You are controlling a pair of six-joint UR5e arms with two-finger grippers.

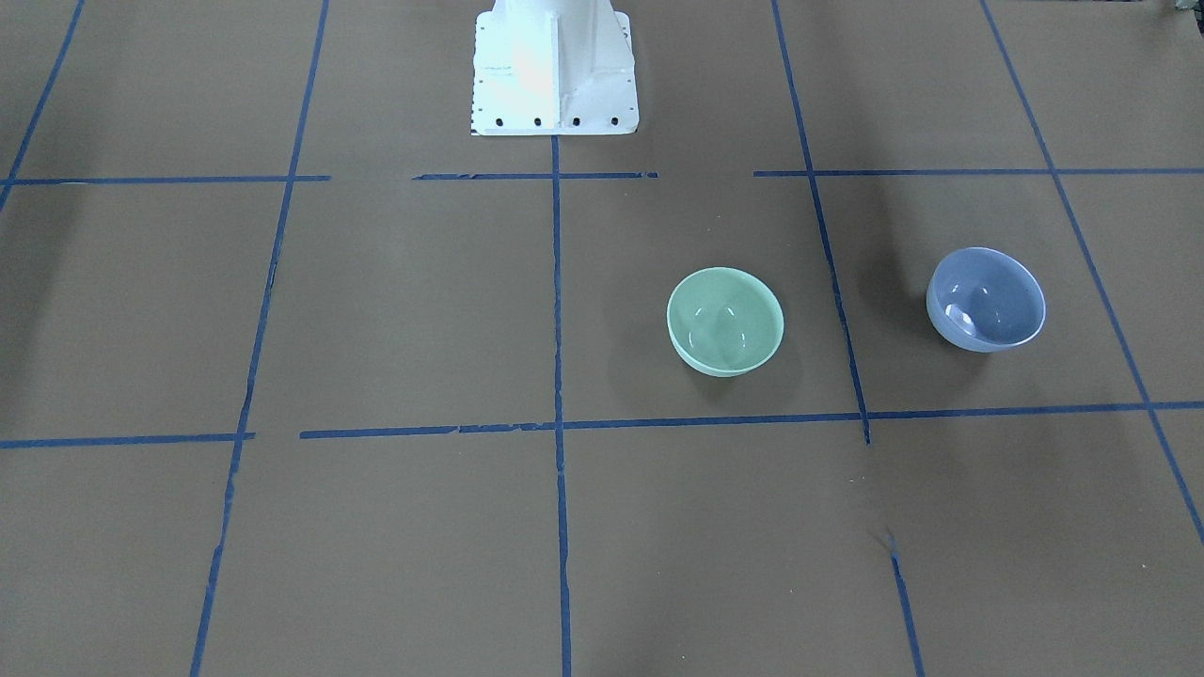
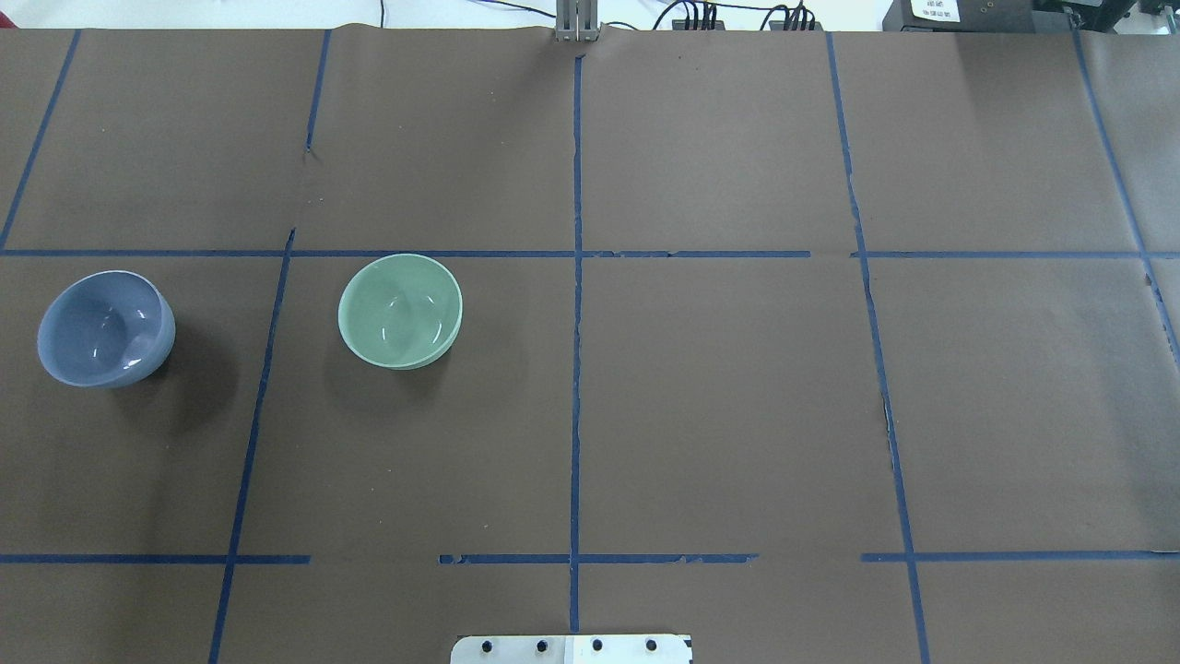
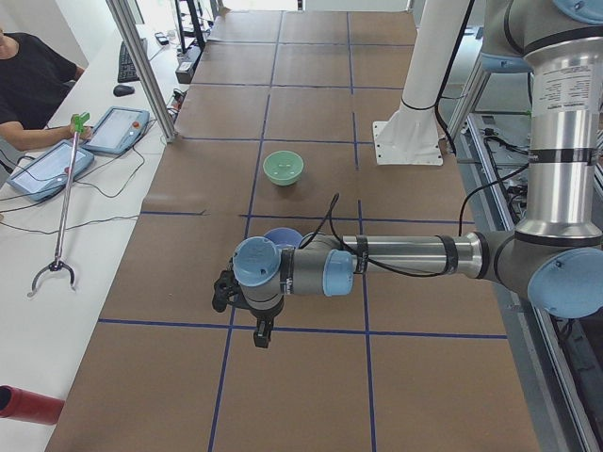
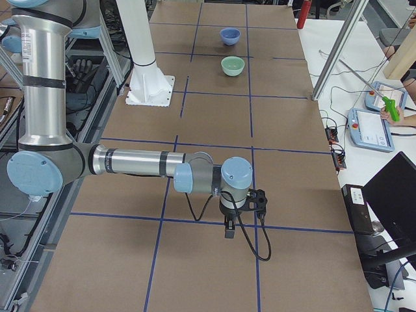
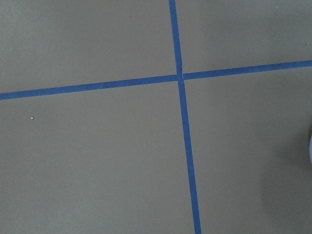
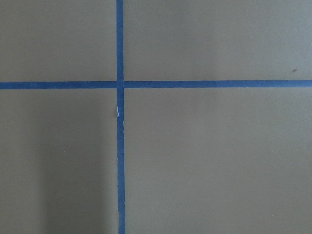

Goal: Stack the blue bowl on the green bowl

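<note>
The blue bowl [image 1: 986,299] stands upright on the brown table, also in the overhead view [image 2: 105,327]. The green bowl [image 1: 725,321] stands upright beside it, a gap between them, also in the overhead view [image 2: 400,310]. Both are empty. Neither gripper shows in the front or overhead views. In the exterior left view my left gripper [image 3: 224,292] hangs above the table just short of the blue bowl [image 3: 281,236], which the wrist partly hides. In the exterior right view my right gripper [image 4: 259,198] is far from both bowls. I cannot tell whether either gripper is open or shut.
Blue tape lines [image 2: 575,369] divide the table into squares. The robot's white base [image 1: 553,70] stands at the table's middle edge. An operator [image 3: 28,89] sits with tablets [image 3: 115,129] and a grabber stick [image 3: 61,207] on a side table.
</note>
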